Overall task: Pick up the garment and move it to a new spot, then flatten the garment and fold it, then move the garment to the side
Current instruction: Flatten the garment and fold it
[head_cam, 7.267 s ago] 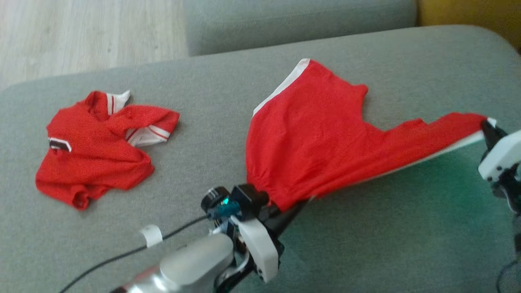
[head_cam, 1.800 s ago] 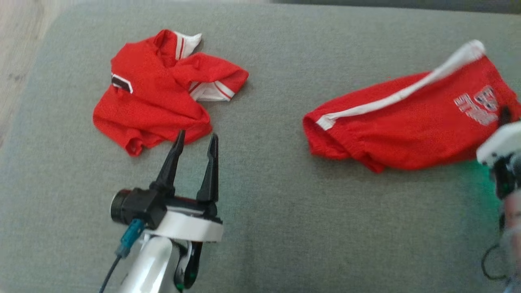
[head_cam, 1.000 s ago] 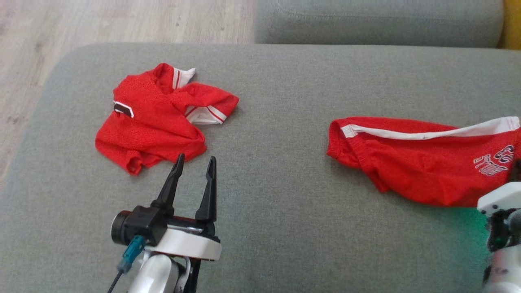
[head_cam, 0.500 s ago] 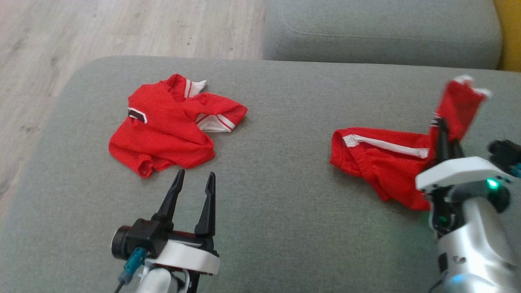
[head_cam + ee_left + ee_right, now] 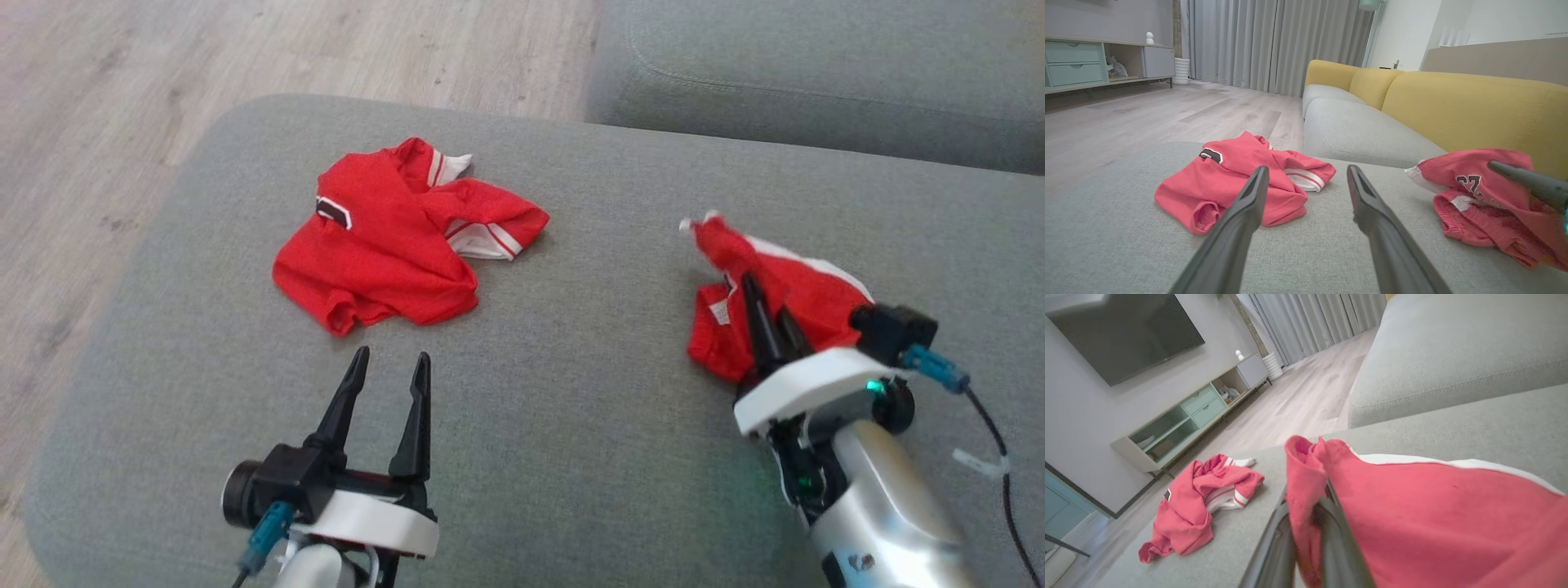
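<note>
One fold looks under way: my right pincer (image 5: 767,296) pinches the red shorts (image 5: 816,286) by an edge to double them; my left pincer (image 5: 390,357) stands spread, clear of them.

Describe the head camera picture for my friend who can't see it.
The right fingers pinch bunched red shorts on a grey couch. The left fingers are open and empty, pointing towards a crumpled red shirt.
</note>
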Robot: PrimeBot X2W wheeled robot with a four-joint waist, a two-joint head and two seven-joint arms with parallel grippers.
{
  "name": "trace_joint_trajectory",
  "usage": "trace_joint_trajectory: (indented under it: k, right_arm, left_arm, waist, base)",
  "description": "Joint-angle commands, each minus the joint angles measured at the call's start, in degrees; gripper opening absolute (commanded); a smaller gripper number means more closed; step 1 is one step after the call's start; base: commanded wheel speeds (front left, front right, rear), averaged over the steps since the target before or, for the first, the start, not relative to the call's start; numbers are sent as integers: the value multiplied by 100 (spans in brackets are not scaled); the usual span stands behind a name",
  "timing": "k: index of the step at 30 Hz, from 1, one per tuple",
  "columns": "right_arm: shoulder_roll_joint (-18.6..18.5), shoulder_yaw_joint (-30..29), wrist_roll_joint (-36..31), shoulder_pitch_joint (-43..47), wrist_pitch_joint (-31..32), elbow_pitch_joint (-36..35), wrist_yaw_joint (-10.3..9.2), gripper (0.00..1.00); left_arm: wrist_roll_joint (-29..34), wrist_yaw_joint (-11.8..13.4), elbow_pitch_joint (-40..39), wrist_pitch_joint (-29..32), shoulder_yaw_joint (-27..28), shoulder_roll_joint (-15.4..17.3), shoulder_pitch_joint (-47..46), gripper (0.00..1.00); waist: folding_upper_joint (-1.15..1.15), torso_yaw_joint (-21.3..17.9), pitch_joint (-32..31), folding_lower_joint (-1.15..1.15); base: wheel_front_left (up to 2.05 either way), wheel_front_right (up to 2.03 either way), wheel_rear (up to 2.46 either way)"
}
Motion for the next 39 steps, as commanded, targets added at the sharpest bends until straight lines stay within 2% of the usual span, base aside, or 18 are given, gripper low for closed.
trace_joint_trajectory:
  k: [1, 12, 13, 17, 21, 26, 30, 33, 39]
  right_arm:
    - [-69, 183, 51, -123, -104, -125, -5, 0]
    - [-403, 1515, 298, 4, -10, 427, -5, 1]
    - [-444, 1668, 299, 12, 41, 468, -5, 98]
    - [-617, 2125, 354, -13, -56, 378, -5, 100]
    - [-788, 1954, 681, -43, -326, 9, -5, 100]
    - [-1113, 1487, 622, 68, -524, -552, -5, 100]
    - [-1279, 768, -200, 254, -610, -885, -5, 100]
    - [-1132, 306, -609, 473, -623, -1100, -5, 100]
    - [-353, -831, -1476, 1441, -629, -2030, -5, 100]
  left_arm:
    - [55, -20, -164, -55, 186, 8, -137, 100]
    - [40, 1, -186, -55, 201, 8, -101, 100]
    - [44, 0, -182, -55, 203, 8, -94, 100]
    - [67, -30, -161, -55, 205, 8, -77, 100]
    - [123, -85, -172, -55, 292, 42, -93, 100]
    - [151, -107, -315, -55, 495, 48, -141, 100]
    - [153, -110, -452, -55, 619, 37, -109, 100]
    - [157, -132, -462, -55, 612, 31, -57, 100]
    - [120, -137, -410, -55, 528, 14, 163, 100]
  waist:
    - [0, 28, 9, 0]
    - [0, -38, -15, 0]
    - [0, -74, -25, 0]
    - [0, -237, -86, 0]
    - [0, -458, -174, 0]
    - [0, -737, -289, 0]
    - [0, -954, -334, 0]
    - [0, -1048, -342, 0]
    - [0, -1225, -315, 0]
  base:
    - [0, 0, 0]
    - [0, 0, 0]
    - [0, 0, 0]
    - [0, 0, 0]
    - [0, 0, 0]
    - [0, 0, 0]
    - [0, 0, 0]
    - [0, 0, 0]
    - [0, 0, 0]
